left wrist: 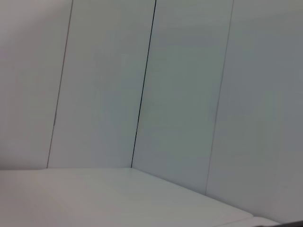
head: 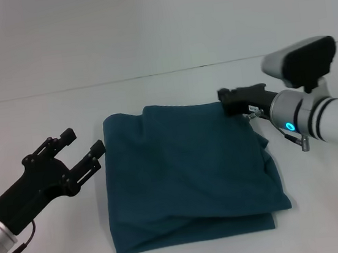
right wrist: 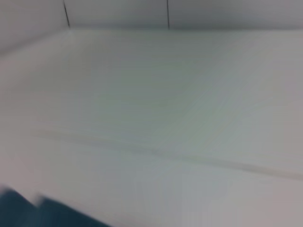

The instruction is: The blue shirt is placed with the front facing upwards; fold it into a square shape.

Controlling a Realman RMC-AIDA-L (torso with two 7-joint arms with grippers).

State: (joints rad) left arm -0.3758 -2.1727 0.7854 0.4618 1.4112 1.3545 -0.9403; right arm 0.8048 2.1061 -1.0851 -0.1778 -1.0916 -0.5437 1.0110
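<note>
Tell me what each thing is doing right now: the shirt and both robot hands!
blue shirt: folded into a rough square, plain side up, lying flat on the white table.
left gripper: open, holding nothing, beside the shirt's left edge.
right gripper: at the shirt's far right corner; its fingers are shut.

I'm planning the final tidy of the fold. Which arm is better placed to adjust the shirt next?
Probably right: the right gripper is at the blue shirt's far right corner, while the left gripper hangs open beside its left edge.
</note>
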